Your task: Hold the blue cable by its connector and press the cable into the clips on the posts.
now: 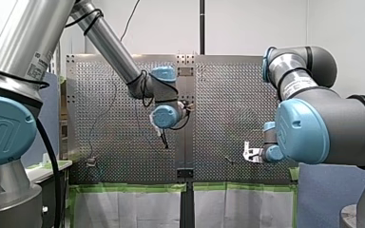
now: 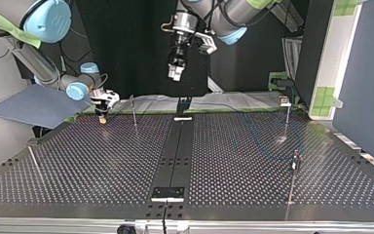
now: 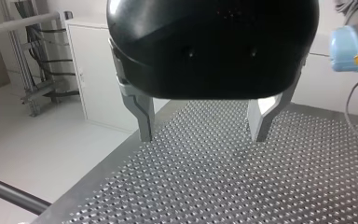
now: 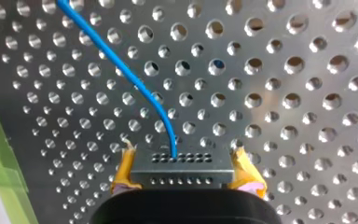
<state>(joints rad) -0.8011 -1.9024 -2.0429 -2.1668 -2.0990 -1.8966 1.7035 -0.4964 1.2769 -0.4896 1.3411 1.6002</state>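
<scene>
Thin blue cable [image 4: 116, 61], boxy metal connector [image 4: 179, 170], perforated table [image 4: 284, 98].

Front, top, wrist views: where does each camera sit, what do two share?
Front: behind the arms, facing the perforated metal table; both show.
Top: across the table, facing the arms; my black left gripper hangs high.
Left wrist: on my left arm, looking past open metal fingers at the table.
Right wrist: on my right arm; my yellow-padded right gripper clamps the blue cable's grey connector.
Shared: top and right wrist show my right gripper.
</scene>
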